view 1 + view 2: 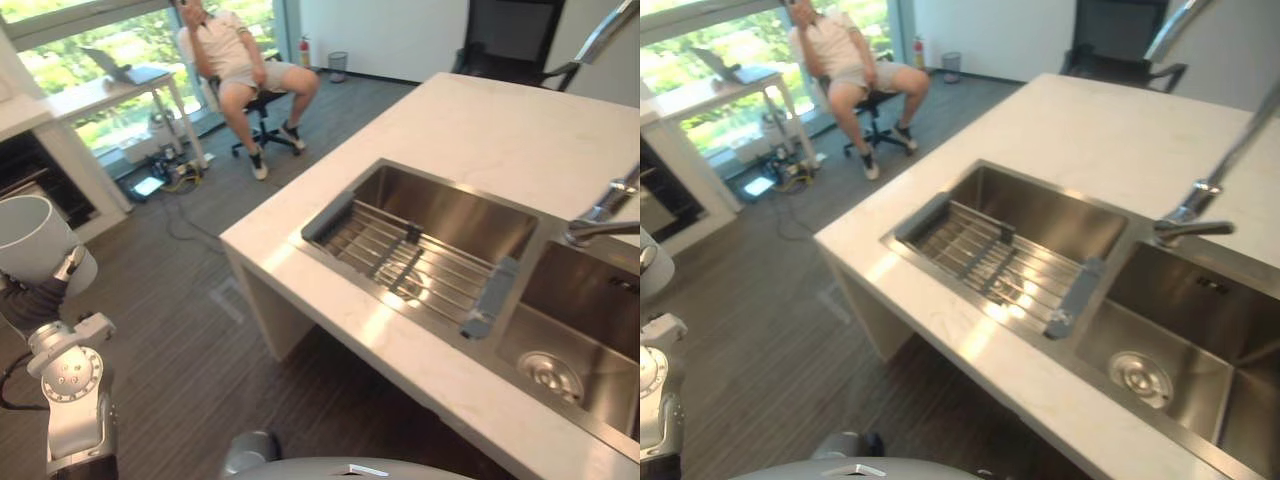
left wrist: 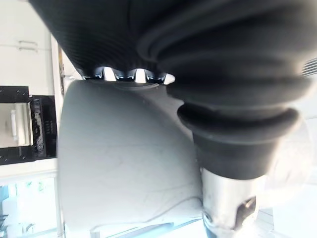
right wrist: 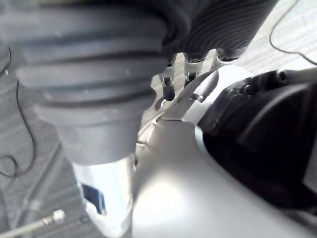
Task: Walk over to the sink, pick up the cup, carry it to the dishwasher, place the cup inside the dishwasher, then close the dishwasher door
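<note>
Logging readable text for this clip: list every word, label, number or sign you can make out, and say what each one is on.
No text can be read in these views.
Cup in the left robot hand: plain white side, no print.
Fire extinguisher by the far wall: label too small to read.
Sink, dark mark on its back wall: too blurred to read.

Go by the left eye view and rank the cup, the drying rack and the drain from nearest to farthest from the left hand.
1. cup: held in the left hand, at the far left.
2. drying rack: in the left half of the sink.
3. drain: in the right half, beyond the rack.
</note>
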Controlling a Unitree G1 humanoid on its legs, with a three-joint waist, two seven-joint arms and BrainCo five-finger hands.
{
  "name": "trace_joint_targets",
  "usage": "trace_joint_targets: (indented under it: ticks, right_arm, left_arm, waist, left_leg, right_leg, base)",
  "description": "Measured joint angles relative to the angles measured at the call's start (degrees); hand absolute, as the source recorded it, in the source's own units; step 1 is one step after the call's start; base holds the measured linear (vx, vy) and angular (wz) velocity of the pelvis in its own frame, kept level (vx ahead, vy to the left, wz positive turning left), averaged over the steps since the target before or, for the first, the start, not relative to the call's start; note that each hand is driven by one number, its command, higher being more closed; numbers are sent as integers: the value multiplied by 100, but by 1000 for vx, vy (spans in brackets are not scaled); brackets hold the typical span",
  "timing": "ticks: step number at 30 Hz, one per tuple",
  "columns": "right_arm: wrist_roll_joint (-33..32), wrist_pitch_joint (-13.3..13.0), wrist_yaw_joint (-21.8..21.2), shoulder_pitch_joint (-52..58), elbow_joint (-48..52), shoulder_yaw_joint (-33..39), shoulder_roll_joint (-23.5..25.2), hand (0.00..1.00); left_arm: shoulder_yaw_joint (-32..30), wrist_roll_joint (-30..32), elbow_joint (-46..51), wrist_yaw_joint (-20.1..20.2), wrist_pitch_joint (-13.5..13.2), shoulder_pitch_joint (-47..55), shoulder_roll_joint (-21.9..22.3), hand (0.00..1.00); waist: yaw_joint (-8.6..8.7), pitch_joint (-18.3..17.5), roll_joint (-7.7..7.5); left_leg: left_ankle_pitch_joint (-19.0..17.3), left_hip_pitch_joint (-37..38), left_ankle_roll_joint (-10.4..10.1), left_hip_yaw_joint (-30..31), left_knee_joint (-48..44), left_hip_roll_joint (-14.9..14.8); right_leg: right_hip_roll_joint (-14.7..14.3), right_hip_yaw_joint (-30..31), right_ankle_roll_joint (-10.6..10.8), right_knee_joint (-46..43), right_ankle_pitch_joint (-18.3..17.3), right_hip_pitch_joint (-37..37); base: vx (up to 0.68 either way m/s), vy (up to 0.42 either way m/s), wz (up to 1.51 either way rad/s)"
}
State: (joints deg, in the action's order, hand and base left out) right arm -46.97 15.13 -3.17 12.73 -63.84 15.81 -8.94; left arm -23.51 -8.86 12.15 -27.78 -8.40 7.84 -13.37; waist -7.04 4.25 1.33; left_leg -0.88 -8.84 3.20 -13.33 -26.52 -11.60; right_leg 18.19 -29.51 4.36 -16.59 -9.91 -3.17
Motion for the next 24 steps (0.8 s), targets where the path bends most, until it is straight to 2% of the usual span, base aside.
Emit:
trace_joint_targets:
  ticks: [1, 2, 3, 4, 5, 6, 7, 8, 9, 10, 11, 12, 14, 16, 17, 18, 19, 20, 21, 22, 23, 24]
  right_arm:
    - [-3, -3, 5, 7, 1, 2, -17, 0]
    - [-11, -22, 4, 7, 45, 28, -121, 0]
    - [-6, -18, 2, 48, 30, 20, -232, 0]
    - [3, -5, -3, 7, -20, 35, -238, 0]
    - [14, 22, -1, -28, -53, 126, -116, 0]
    - [19, 0, -38, 8, -54, 248, 2, 0]
    - [30, -5, -33, 6, -61, 277, -22, 0]
    - [169, 4, -38, 18, -57, 279, -106, 0]
    - [298, 3, -52, 27, -53, 269, -215, 0]
    - [369, 8, -61, 38, -54, 264, -267, 0]
    - [474, 8, -76, 64, -69, 265, -365, 0]
    - [615, 5, -163, 71, -102, 292, -483, 0]
    - [696, 1, -182, 34, -237, 375, -467, 0]
    - [694, -25, -172, 14, -240, 401, -423, 0]
    - [694, -28, -162, -20, -238, 407, -397, 0]
    - [695, -24, -115, -107, -254, 421, -328, 0]
    - [694, -46, -117, -112, -227, 556, -185, 0]
    - [694, -43, -132, -88, -225, 635, -110, 0]
    - [663, -42, -185, 35, -205, 811, -5, 0]
    - [657, -44, -199, 98, -183, 882, 90, 0]
    - [630, -51, -226, 156, -137, 902, 271, 0]
    - [616, -141, -256, 188, -113, 845, 445, 0]
  left_arm:
    - [18, 0, 44, 53, -18, 0, 11, 100]
    - [130, 2, 134, 97, -74, 28, 98, 100]
    - [344, 2, 117, 154, -94, -17, 223, 100]
    - [435, 17, 108, 213, -66, -39, 318, 100]
    - [547, 24, 141, 254, -49, -70, 459, 100]
    - [655, 91, 239, 276, -34, -124, 549, 100]
    - [723, 140, 287, 292, -23, -96, 539, 100]
    - [779, 250, 298, 309, 6, 12, 533, 100]
    - [811, 301, 310, 314, 73, 33, 541, 100]
    - [813, 318, 328, 331, 85, 31, 537, 100]
    - [814, 354, 419, 385, 101, 28, 534, 100]
    - [790, 355, 539, 444, 131, 28, 520, 100]
    - [750, 349, 599, 458, 171, 28, 383, 100]
    - [460, 287, 562, 557, 222, 97, 141, 100]
    - [395, 247, 519, 570, 245, 98, 58, 100]
    - [305, 188, 372, 636, 266, 83, -131, 100]
    - [348, 125, 148, 708, 275, 65, -327, 100]
    - [439, 106, 47, 754, 276, 55, -392, 100]
    - [715, -9, -165, 854, 271, -5, -424, 100]
    - [859, -74, -252, 875, 263, -58, -439, 100]
    - [1079, -221, -430, 931, 223, -256, -443, 100]
    - [1293, -342, -607, 942, 183, -495, -453, 100]
  waist:
    - [20, -29, 20]
    - [81, -141, 197]
    - [260, -123, 212]
    - [304, -120, 224]
    - [414, -225, -43]
    - [488, -164, -146]
    - [467, -110, -133]
    - [421, -48, -155]
    - [439, -67, -86]
    - [444, -96, -22]
    - [498, -144, 181]
    - [526, -183, 382]
    - [559, -243, 483]
    - [405, -280, 585]
    - [372, -287, 580]
    - [364, -279, 534]
    - [391, -223, 291]
    - [425, -208, 231]
    - [480, -177, 264]
    - [547, -193, 255]
    - [654, -201, 180]
    - [674, -162, -17]
  left_leg:
    - [89, -10, 81, -87, -173, -203]
    - [1280, -28, 793, -442, -338, -639]
    - [1313, -161, 1041, -897, -148, -453]
    - [1398, -192, 1185, -956, 115, -403]
    - [1918, -77, 1118, -860, 1179, 48]
    - [1769, 25, 1092, -1001, 1313, 157]
    - [1523, 77, 868, -1148, 1058, 4]
    - [1201, 276, 357, -1434, 806, -188]
    - [1138, 487, 176, -1653, 727, -264]
    - [1231, 571, 153, -1688, 749, -311]
    - [1587, 709, 150, -1645, 914, -339]
    - [1621, 819, -40, -1630, 1254, -228]
    - [1270, 924, -392, -1629, 1693, -42]
    - [750, 1291, -1042, -1565, 2509, 83]
    - [595, 1332, -1096, -1530, 2618, 97]
    - [359, 1349, -1045, -1432, 2753, 183]
    - [355, 1296, -970, -1221, 2770, 381]
    - [326, 1280, -917, -1067, 2772, 440]
    - [289, 1255, -814, -692, 2766, 476]
    - [279, 1206, -787, -455, 2753, 435]
    - [303, 1091, -742, 73, 2763, 426]
    - [372, 1032, -682, 478, 2781, 602]
  right_leg:
    - [88, -153, 14, -70, 9, 14]
    - [203, -516, 17, -392, -30, 65]
    - [472, -599, 100, -843, -266, 248]
    - [320, -643, 29, -924, -455, 312]
    - [-34, -832, -449, -418, -363, 397]
    - [-17, -1203, -420, -90, -89, 263]
    - [45, -1319, -423, -85, -84, 203]
    - [233, -1508, -397, -73, -76, 94]
    - [427, -1641, -298, -17, 20, -2]
    - [468, -1689, -225, 37, 82, -46]
    - [479, -1673, -63, 121, 191, -90]
    - [446, -1658, 107, 177, 297, -103]
    - [398, -1683, 233, 390, 562, -176]
    - [168, -1693, 262, 697, 979, -278]
    - [139, -1680, 278, 732, 1038, -291]
    - [181, -1667, 312, 688, 1119, -289]
    - [409, -1453, 177, 443, 1175, -266]
    - [493, -1185, -28, 226, 1202, -230]
    - [544, -417, -408, -338, 1137, -29]
    - [352, 179, -259, -393, 719, 25]
    - [-154, 1087, -92, -273, 135, 9]
    - [-457, 1493, -6, 0, 95, 20]
  base:
    - [-46, 181, 118]
    - [5, 226, 164]
    - [4, 131, 183]
    - [-62, 17, 214]
    - [-142, -214, 226]
    - [-161, -207, 207]
    - [-148, -95, 156]
    - [-100, 105, 107]
    - [-75, 157, 104]
    - [-58, 236, 118]
    - [-75, 324, 119]
    - [-79, 356, 120]
    - [-34, 385, 91]
    - [43, 415, 42]
    - [69, 376, 21]
    - [45, 356, 47]
    - [43, 320, 69]
    - [50, 288, 114]
    - [53, 165, 119]
    - [49, 111, 190]
    - [36, -6, 226]
    - [26, -12, 199]
